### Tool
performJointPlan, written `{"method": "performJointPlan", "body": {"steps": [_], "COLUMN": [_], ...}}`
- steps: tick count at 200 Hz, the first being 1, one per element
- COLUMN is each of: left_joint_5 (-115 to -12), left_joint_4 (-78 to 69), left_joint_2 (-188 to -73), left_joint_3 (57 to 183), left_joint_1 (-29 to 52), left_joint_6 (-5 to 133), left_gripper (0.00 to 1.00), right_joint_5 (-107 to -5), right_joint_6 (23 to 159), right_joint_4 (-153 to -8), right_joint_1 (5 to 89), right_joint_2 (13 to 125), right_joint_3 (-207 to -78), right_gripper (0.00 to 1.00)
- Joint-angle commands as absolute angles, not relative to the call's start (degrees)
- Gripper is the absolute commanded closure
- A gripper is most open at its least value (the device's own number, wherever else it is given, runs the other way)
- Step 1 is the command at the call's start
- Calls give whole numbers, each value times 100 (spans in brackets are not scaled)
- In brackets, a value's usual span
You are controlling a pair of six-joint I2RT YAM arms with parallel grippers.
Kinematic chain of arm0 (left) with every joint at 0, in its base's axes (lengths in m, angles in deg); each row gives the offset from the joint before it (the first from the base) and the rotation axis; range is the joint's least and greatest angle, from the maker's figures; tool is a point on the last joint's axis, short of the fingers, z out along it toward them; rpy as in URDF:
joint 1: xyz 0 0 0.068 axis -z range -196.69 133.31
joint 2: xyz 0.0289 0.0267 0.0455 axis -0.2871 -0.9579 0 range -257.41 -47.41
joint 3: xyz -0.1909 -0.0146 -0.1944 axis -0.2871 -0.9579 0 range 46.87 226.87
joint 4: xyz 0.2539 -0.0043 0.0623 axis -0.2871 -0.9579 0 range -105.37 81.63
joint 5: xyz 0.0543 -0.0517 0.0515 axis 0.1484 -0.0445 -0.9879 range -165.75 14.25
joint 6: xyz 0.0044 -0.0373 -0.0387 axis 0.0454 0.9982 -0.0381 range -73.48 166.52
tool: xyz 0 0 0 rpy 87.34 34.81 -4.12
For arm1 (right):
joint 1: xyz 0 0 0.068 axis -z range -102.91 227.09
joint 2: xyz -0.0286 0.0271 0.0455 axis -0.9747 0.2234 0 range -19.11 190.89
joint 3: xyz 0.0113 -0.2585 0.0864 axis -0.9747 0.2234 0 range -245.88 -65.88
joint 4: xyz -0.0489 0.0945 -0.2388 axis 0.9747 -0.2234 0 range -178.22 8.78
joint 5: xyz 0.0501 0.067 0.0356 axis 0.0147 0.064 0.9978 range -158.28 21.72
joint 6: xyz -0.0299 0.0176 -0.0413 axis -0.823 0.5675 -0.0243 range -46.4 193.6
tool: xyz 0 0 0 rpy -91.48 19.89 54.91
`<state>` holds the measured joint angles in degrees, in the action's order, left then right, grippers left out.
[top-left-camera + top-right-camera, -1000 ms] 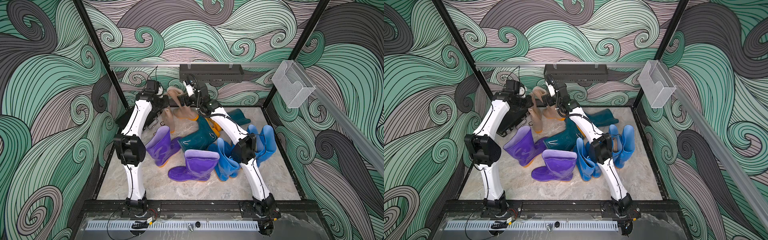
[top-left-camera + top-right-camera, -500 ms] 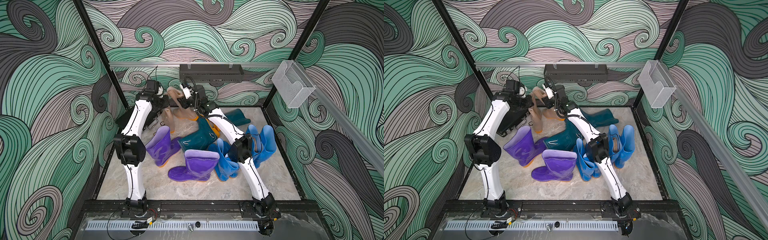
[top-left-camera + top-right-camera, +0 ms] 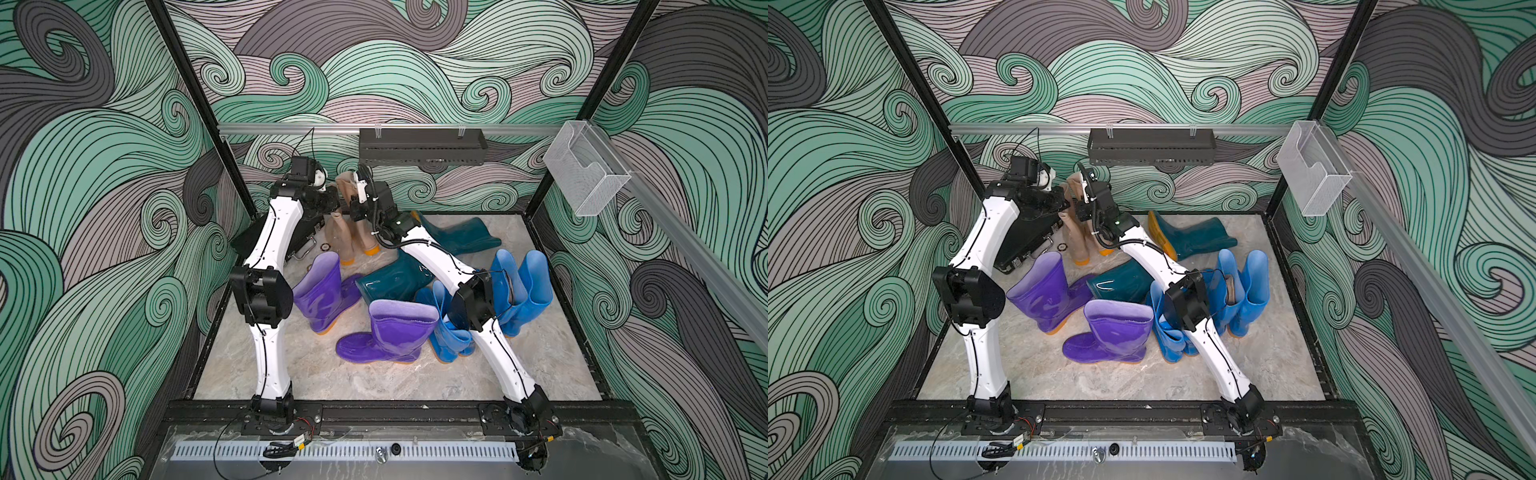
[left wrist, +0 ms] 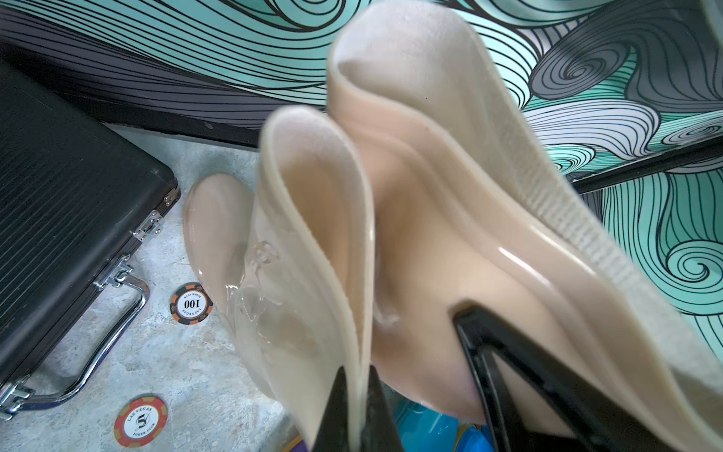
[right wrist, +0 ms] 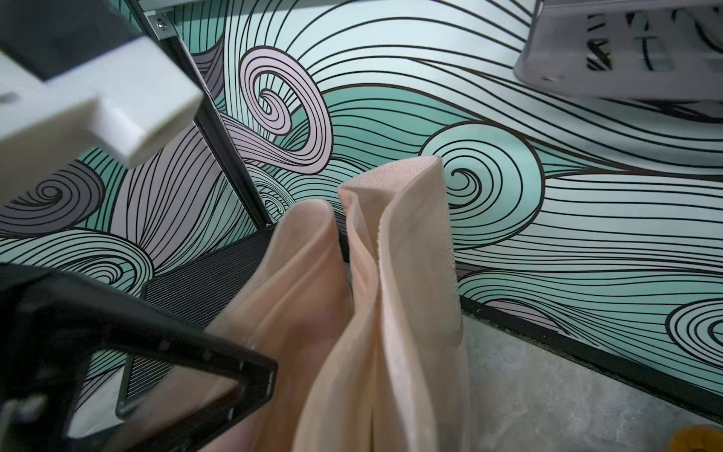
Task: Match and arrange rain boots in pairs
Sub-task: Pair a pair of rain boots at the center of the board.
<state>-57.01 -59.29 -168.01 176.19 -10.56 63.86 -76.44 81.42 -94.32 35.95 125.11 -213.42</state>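
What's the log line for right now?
left claw: shut on beige boot | right claw: shut on other beige boot | step: pairing

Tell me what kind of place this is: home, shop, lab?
Looks like an enclosed robot test cell, not a home or shop: left arm and right arm bolted to a front rail, wave-print walls boxing the tabletop, rain boots as props.

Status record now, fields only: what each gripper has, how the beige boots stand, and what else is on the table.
left gripper: shut on the beige boot, at its shaft rim
right gripper: shut on the second beige boot
pose of those two: standing side by side, next to the black case
rest of table: purple boots, teal boots, blue boots
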Motion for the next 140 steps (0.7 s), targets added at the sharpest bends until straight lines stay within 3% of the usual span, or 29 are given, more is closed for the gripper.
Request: {"method": "performJointPlan", "body": {"steps": [1, 30, 77, 106, 116, 124, 140], "left_joint_5": [-5327, -4890, -4657, -4744, -4754, -4725, -4693], "left_joint_4": [-5743, -5765, -5387, -5392, -5407, -5412, -5281], "left_joint_2": [-16658, -16696, -16510, -16545, -16579, -16587, -16555], "left_joint_3": [17871, 17828, 17524, 17531, 17516, 17481, 17330], "left_joint_1": [-1085, -1081, -1192, -1194, -1194, -1195, -1194], "left_joint_6": [6119, 6194, 6598, 6603, 6614, 6622, 6696], "left_gripper": [100, 100, 100, 100, 90, 87, 80], "right_joint_5": [-7828, -7842, -8333, -8117, -7987, -7929, -7853], "right_joint_6": [7862, 8492, 9358, 9167, 9179, 9187, 9133], "right_joint_4": [-8860, -6973, -7151, -7653, -7781, -7865, -8112], "right_joint_1": [3455, 3496, 3508, 3522, 3558, 3578, 3620], "right_joint_2": [12327, 11626, 11227, 11138, 11075, 11009, 10877], "right_joint_3": [-21093, -18816, -18417, -18588, -18552, -18516, -18526], "right_gripper": [100, 100, 100, 74, 53, 38, 26]}}
